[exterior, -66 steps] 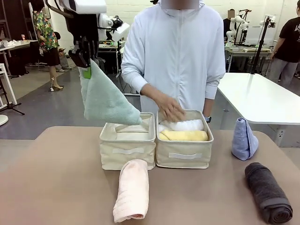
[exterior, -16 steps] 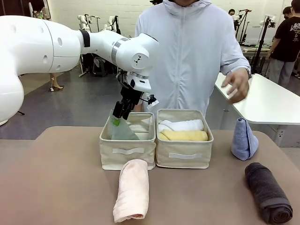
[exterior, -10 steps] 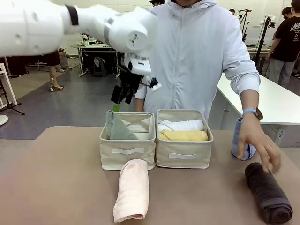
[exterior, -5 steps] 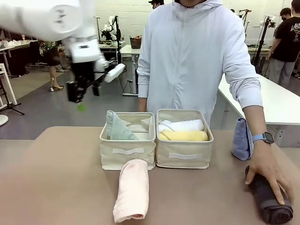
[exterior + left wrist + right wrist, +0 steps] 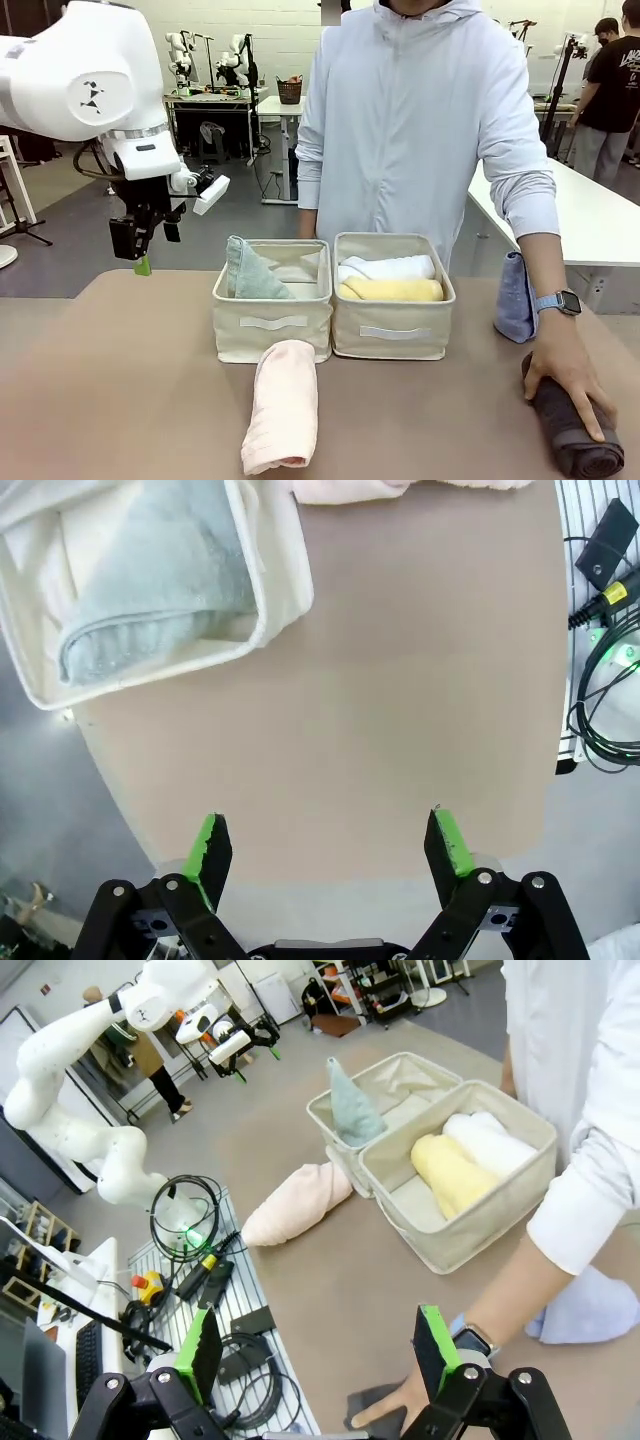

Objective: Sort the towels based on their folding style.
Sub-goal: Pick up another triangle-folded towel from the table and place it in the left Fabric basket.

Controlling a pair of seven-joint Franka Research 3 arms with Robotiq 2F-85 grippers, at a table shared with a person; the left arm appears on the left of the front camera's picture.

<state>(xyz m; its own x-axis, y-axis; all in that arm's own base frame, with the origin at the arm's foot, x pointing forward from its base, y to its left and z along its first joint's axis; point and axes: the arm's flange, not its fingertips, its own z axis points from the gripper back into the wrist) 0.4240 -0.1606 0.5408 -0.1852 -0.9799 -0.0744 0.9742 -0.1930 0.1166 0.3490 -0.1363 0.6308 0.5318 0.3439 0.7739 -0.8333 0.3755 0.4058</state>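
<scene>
Right now my left gripper hangs above the left end of the matte brown table, well apart from the bins. Its green-padded jaws are spread wide with nothing between them, and in the left wrist view I see bare tabletop under the gap. My right gripper is just as wide and empty, over the table's right end near the person's hand.

All the towels are soft, nubby terry. The sage-green towel, folded into a cone, stands point up in the left bin, against its left wall. The right bin holds two rolled cylinders lying side by side: the white towel on the far side and the yellow towel nearer me. Both bins are beige woven cloth, rectangular and soft-walled. They touch each other, and each has a flat cloth strip sewn across its front wall.

The pale pink towel, a loose roll, lies on the table just in front of the left bin. The light-blue towel, a cone, stands to the right of the right bin, partly behind the person's forearm. The dark grey towel, a tight roll, lies at the right end with the person's hand flat on it.

A small dark emblem sits on my left arm's joint cap, but I cannot read it.
</scene>
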